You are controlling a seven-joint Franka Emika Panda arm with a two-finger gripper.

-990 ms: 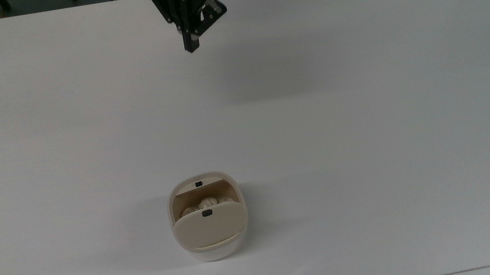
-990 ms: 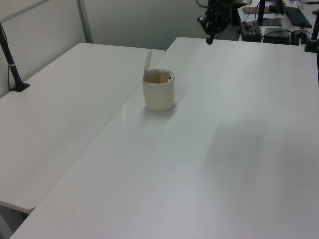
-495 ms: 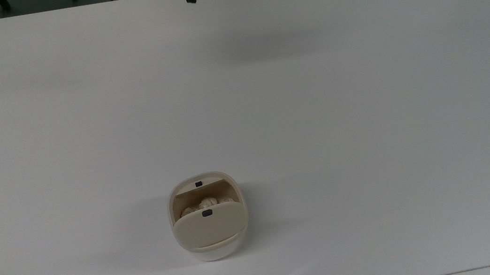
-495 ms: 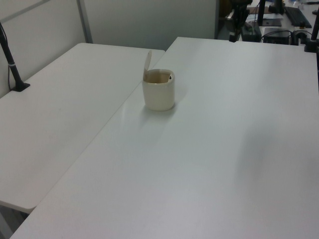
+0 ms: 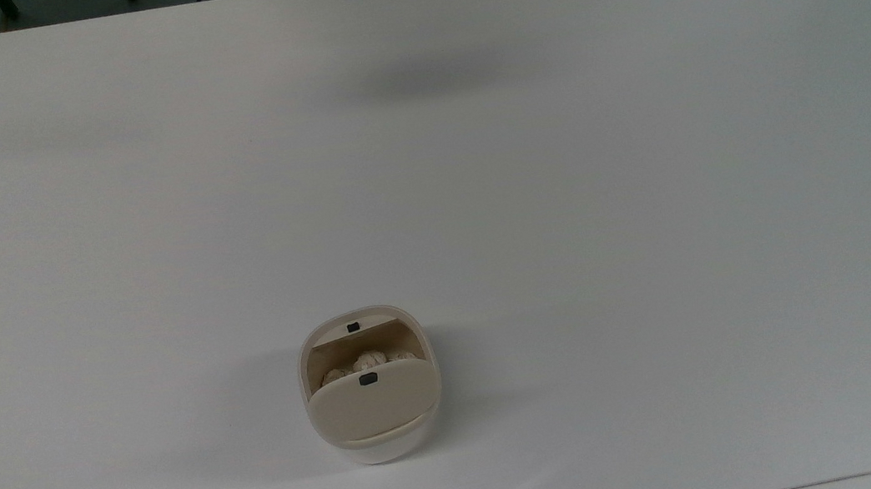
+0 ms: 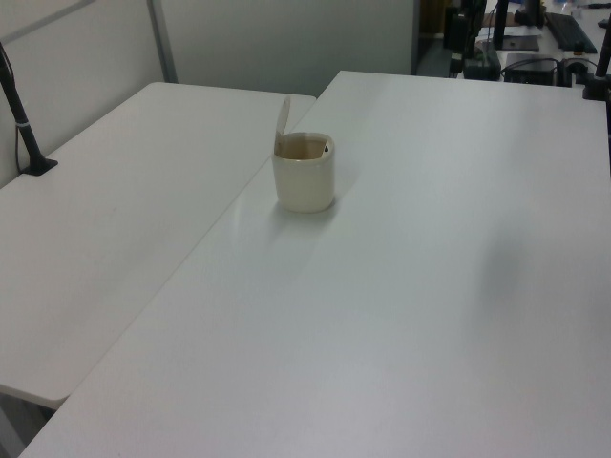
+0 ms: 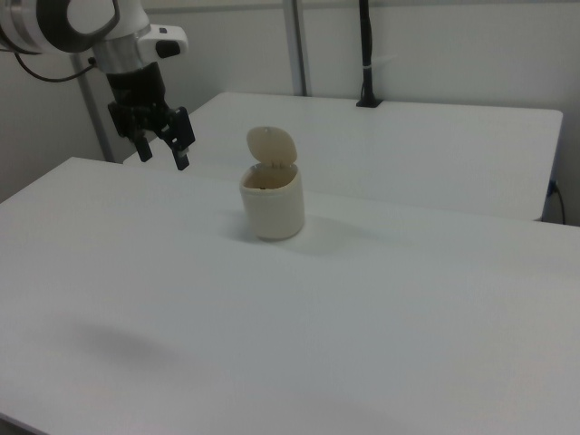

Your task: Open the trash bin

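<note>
Since a second ago your arm has withdrawn past the top view's upper edge. Table [image 5: 649, 208]: bare. Trash bin [image 5: 370, 388], lower centre, lid [image 7: 271, 145] upright, so it's open. Gripper [image 7: 163, 149], upper left of the right view, fingers apart, holding nothing.

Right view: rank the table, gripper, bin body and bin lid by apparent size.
1. White table top
2. Black robot gripper and white rounded bin body: these look alike, so they are left unranked
3. Raised beige hinged lid
</note>
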